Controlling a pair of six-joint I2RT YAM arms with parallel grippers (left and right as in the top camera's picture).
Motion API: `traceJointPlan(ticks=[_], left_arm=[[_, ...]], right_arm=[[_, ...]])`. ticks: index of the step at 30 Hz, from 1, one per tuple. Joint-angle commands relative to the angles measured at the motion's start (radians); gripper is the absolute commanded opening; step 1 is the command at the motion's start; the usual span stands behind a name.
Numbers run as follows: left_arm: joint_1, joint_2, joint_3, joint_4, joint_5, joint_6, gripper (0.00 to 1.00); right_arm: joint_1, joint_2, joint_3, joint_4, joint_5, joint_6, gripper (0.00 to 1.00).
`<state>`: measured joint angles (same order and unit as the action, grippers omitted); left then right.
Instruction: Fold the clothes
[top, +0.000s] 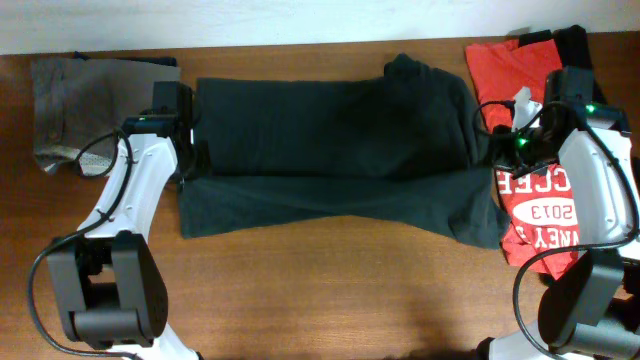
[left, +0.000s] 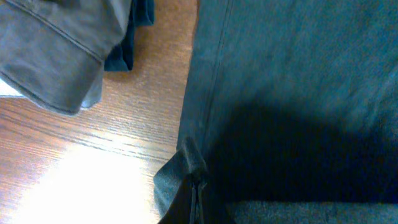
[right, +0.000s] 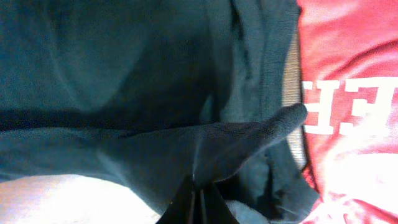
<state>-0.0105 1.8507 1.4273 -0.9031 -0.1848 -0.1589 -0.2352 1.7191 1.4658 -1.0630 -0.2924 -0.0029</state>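
A black T-shirt (top: 330, 150) lies spread across the middle of the table, its front part doubled back over the rest; no letters show. My left gripper (top: 190, 163) is shut on the shirt's left edge, and in the left wrist view the fingers (left: 198, 186) pinch a fold of black cloth (left: 298, 93). My right gripper (top: 493, 160) is shut on the shirt's right edge; in the right wrist view the fingers (right: 199, 190) pinch dark fabric (right: 124, 81). A red white-printed shirt (top: 540, 215) lies at the right under the right arm, and also shows in the right wrist view (right: 348, 93).
A folded grey-brown garment (top: 75, 105) lies at the far left back, also in the left wrist view (left: 56, 50). Another dark garment (top: 570, 45) lies at the back right corner beside the red shirt. Bare wood (top: 330, 290) runs along the front.
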Motion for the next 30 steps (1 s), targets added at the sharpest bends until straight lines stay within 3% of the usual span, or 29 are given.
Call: traceJointPlan(ticks=[1, 20, 24, 30], left_arm=[[0.005, -0.031, 0.008, -0.024, -0.005, -0.013, 0.01], [0.005, -0.270, 0.018, -0.385, 0.030, -0.012, 0.01], [0.005, -0.270, 0.018, -0.419, 0.011, -0.013, 0.01], [0.005, -0.270, 0.018, -0.409, -0.031, -0.013, 0.01]], right_arm=[[0.013, -0.055, 0.036, -0.024, -0.030, -0.011, 0.04], [0.011, -0.366, 0.066, -0.415, 0.130, 0.068, 0.04], [0.007, -0.403, 0.066, -0.428, 0.190, 0.088, 0.04], [-0.075, -0.412, 0.066, -0.318, 0.214, 0.053, 0.04]])
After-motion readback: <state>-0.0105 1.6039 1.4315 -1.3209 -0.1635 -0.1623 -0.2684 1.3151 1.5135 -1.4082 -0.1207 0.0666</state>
